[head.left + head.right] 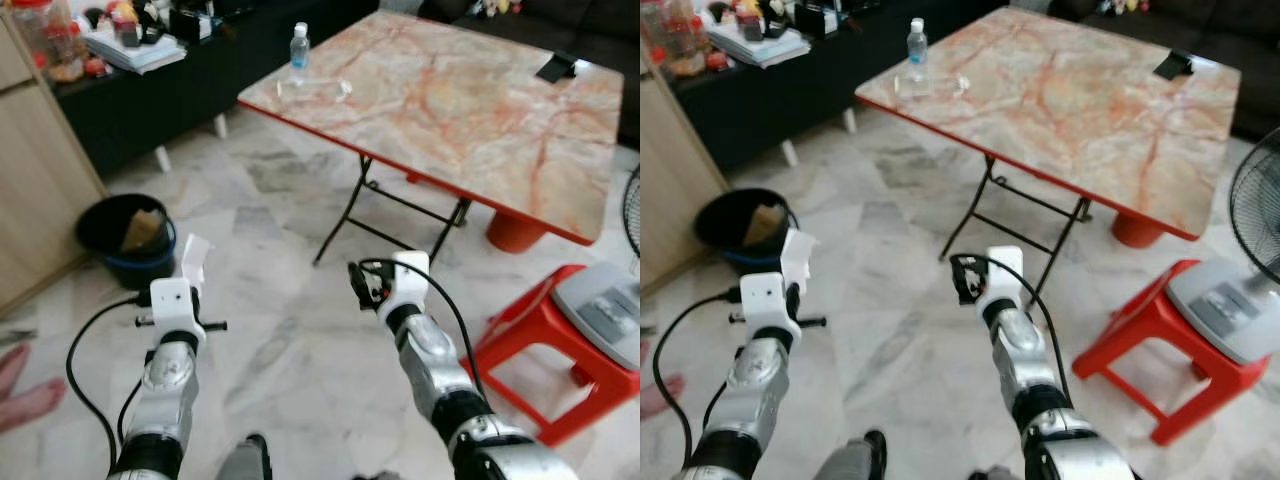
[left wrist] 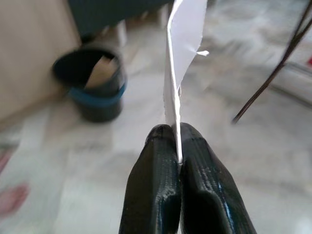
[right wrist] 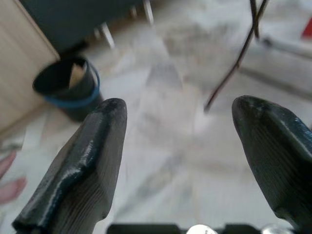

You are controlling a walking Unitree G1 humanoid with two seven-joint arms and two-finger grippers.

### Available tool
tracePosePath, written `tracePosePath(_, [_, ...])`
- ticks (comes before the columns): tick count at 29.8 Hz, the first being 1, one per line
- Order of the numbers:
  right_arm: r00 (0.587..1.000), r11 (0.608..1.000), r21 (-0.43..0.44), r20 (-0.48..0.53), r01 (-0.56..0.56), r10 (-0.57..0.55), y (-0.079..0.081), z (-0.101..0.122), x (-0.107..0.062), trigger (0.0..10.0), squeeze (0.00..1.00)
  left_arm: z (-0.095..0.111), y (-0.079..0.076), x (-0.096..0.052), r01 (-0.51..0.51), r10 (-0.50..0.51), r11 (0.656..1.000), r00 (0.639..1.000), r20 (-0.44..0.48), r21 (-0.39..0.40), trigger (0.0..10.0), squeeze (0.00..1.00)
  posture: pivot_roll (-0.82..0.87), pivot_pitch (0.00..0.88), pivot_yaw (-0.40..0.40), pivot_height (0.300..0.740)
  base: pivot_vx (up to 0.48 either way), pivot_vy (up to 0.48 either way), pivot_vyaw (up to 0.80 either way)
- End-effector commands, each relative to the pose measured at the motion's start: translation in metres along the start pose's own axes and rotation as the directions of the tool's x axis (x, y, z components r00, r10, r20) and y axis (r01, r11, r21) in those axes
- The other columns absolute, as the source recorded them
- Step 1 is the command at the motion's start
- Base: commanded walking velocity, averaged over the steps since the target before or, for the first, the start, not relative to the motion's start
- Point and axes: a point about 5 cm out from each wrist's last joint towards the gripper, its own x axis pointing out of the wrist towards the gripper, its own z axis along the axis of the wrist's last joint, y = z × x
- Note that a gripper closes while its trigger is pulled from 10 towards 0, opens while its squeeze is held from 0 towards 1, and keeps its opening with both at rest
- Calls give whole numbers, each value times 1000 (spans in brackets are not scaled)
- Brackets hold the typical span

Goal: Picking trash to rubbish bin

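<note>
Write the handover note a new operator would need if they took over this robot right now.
Left gripper: shut on a white scrap of paper, held above the marble floor.
Right gripper: open, holding nothing, raised beside it.
Round black rubbish bin with a blue band: ahead on the robot's left, by the wooden cabinet, brown trash already inside.
Done: paper picked up.
Left: carry it over the bin and release.

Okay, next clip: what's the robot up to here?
The robot stands on a marble floor, facing a black rubbish bin that is ahead and to its left and already has something brown inside. Its left gripper is shut on a piece of white paper, holding it up short of the bin and not yet over it. The right gripper is open and holds nothing. A water bottle and some clear wrapping sit on the folding table beyond.
</note>
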Motion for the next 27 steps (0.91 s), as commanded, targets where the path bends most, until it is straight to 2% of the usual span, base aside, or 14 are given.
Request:
tracePosePath(1, [987, 998, 36, -149, 59, -53, -13, -34, -15, 10000, 0, -31, 13, -9, -33, 32, 999, 990, -136, -3, 10000, 0, 96, 180, -67, 740, 0, 0, 0])
tracePosePath(4, [945, 992, 15, -307, 124, -114, -27, -71, -37, 10000, 0, -71, 24, -28, -41, 51, 998, 951, -306, 41, 10000, 0, 96, 179, -67, 740, 0, 0, 0])
tracePosePath(5, [925, 989, 3, -354, 148, -137, -32, -83, -46, 10000, 0, -85, 29, -37, -52, 66, 998, 927, -370, 46, 10000, 0, 94, 176, -67, 740, 0, 0, 0])
tracePosePath(7, [915, 988, -5, -377, 155, -145, -33, -88, -50, 10000, 0, -92, 31, -42, -60, 73, 997, 915, -398, 44, 10000, 0, 94, 175, -67, 740, 0, 0, 0])
tracePosePath(8, [901, 987, -17, -406, 159, -152, -35, -96, -57, 10000, 0, -102, 35, -50, -72, 90, 996, 895, -438, 58, 10000, 0, 92, 170, -65, 740, 0, 0, 0])
tracePosePath(9, [901, 987, -17, -406, 159, -152, -35, -96, -57, 10000, 0, -102, 35, -50, -72, 90, 996, 895, -438, 58, 10000, 0, 92, 170, -65, 740, 0, 0, 0])
tracePosePath(11, [868, 981, -55, -457, 187, -192, -41, -112, -72, 10000, 0, -121, 46, -69, -117, 138, 990, 848, -513, 72, 10000, 0, 86, 165, -63, 740, 0, 0, 794])
tracePosePath(17, [829, 977, -48, -520, 210, -204, -43, -131, -89, 10000, 0, -135, 55, -86, -160, 177, 984, 813, -554, 79, 10000, 0, 94, 159, -62, 740, 232, 0, 639])
tracePosePath(21, [829, 976, -18, -524, 218, -194, -42, -133, -91, 10000, 0, -138, 57, -90, -163, 182, 983, 805, -565, 85, 10000, 0, 89, 154, -64, 740, 311, 0, 0])
tracePosePath(22, [825, 978, -41, -531, 206, -196, -42, -134, -91, 10000, 0, -138, 57, -90, -164, 183, 983, 804, -565, 85, 10000, 0, 87, 153, -65, 740, 315, 0, 0])
tracePosePath(27, [828, 977, -50, -523, 208, -203, -43, -133, -91, 10000, 0, -137, 56, -89, -166, 184, 983, 807, -561, 83, 10000, 0, 89, 153, -68, 740, 317, 0, 244])
